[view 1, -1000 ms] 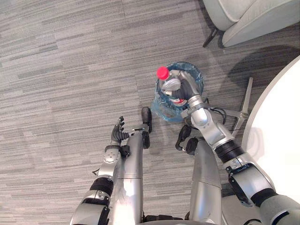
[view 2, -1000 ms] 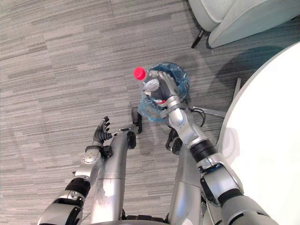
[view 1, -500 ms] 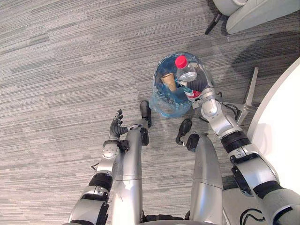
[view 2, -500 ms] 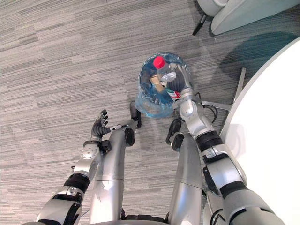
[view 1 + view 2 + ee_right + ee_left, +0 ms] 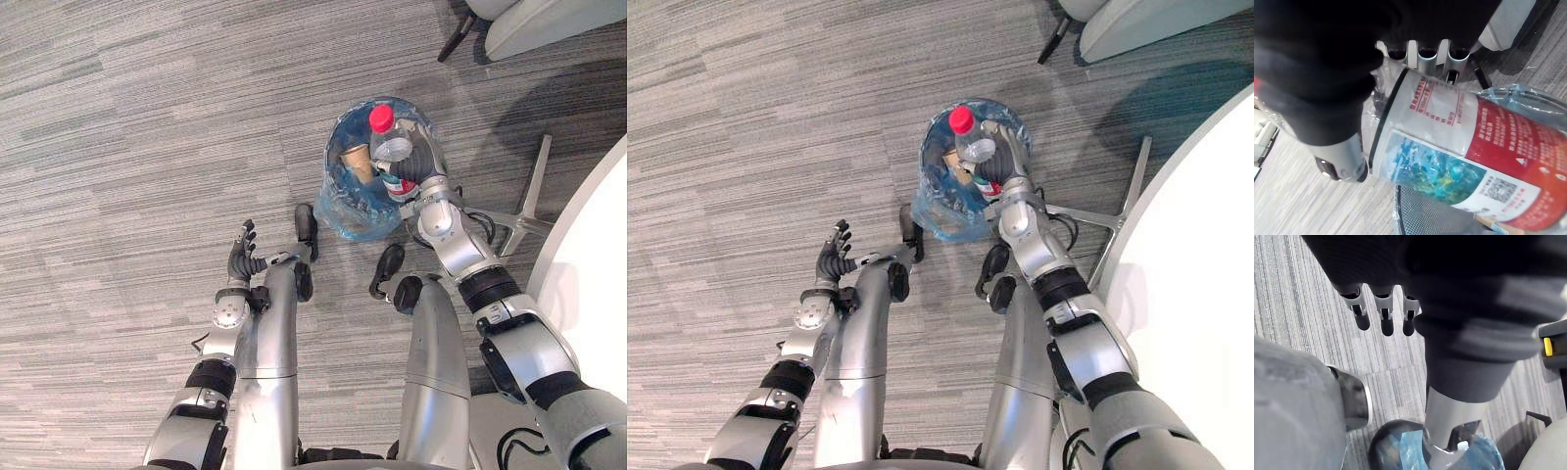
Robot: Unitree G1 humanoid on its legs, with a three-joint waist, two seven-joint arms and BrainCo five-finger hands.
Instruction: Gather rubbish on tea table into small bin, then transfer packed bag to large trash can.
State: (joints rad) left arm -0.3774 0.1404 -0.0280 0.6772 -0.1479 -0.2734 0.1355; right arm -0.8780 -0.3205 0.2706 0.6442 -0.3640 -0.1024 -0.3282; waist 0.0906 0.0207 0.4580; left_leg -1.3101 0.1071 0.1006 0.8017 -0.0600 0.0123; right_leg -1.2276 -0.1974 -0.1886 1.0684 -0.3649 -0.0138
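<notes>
The left hand (image 5: 241, 262) hangs low beside the robot, fingers loosely straight and holding nothing. Farther out, the right hand (image 5: 423, 176) is wrapped round a clear bottle (image 5: 392, 149), which tilts over the mouth of the small bin (image 5: 338, 211) (blue-bagged, standing on the floor near the white tea table (image 5: 600, 257)). Its red cap (image 5: 381, 118) points toward the far rim. A paper cup (image 5: 357, 163) already lies inside. For a clean release, I judge the bottle should sink lower and sit central within the rim before the fingers loosen. Otherwise it may tip the light bin or bounce out.
</notes>
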